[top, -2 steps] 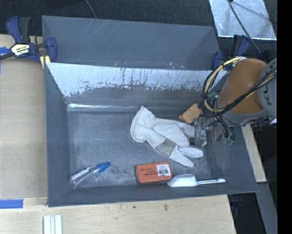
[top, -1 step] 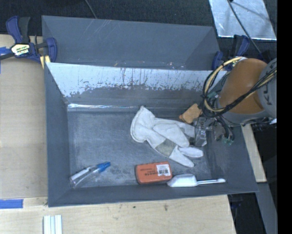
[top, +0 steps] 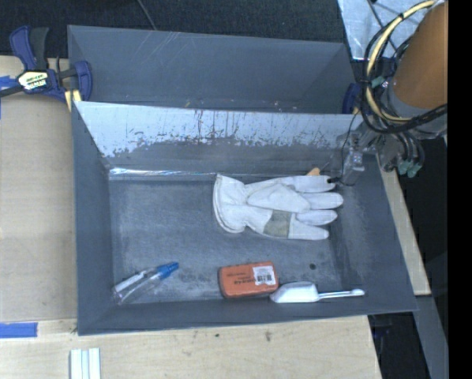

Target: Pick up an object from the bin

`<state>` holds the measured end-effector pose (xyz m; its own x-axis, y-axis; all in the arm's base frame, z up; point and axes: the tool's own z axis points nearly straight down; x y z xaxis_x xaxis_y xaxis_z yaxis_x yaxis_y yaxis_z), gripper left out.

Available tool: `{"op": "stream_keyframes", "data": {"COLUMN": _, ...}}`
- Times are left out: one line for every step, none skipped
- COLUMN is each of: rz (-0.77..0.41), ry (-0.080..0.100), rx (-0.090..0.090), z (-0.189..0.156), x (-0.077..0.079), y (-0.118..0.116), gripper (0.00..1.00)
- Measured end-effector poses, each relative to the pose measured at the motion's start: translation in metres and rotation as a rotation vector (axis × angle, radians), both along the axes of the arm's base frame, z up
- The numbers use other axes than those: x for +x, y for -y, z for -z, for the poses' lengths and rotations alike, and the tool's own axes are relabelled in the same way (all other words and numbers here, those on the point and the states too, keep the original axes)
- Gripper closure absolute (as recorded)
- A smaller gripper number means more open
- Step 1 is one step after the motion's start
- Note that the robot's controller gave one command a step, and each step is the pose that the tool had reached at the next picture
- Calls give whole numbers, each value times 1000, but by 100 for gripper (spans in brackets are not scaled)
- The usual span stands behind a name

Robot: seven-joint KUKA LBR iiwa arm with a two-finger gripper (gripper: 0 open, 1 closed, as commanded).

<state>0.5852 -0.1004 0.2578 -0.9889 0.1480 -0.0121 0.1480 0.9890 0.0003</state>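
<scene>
Grey metal bin (top: 212,69) from above. The gripper (top: 348,166) is at the far right of the floor, just beside the fingertips of a white work glove (top: 271,205) lying flat at centre; whether it is open or closed cannot be told. Along the near wall lie a blue-capped clear pen (top: 145,279), an orange labelled block (top: 247,280) and a white scoop (top: 303,294).

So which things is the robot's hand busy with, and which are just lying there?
Job: hand; white glove, the thing nearest the hand.
Lying about: orange block; white scoop; blue-capped tube.
</scene>
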Motion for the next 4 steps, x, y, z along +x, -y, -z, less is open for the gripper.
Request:
{"op": "stream_keyframes", "data": {"rz": 1, "ry": -8, "rx": 0, "z": 5, "x": -1, "y": 0, "gripper": 0}}
{"op": "stream_keyframes", "data": {"rz": 1, "ry": -8, "rx": 0, "z": 5, "x": -1, "y": 0, "gripper": 0}}
{"op": "stream_keyframes", "data": {"rz": -14, "ry": -3, "rx": -2, "z": 40, "x": 1, "y": -21, "gripper": 0}}
{"op": "stream_keyframes", "data": {"rz": -28, "ry": -8, "rx": 0, "z": 81, "x": -6, "y": -58, "gripper": 0}}
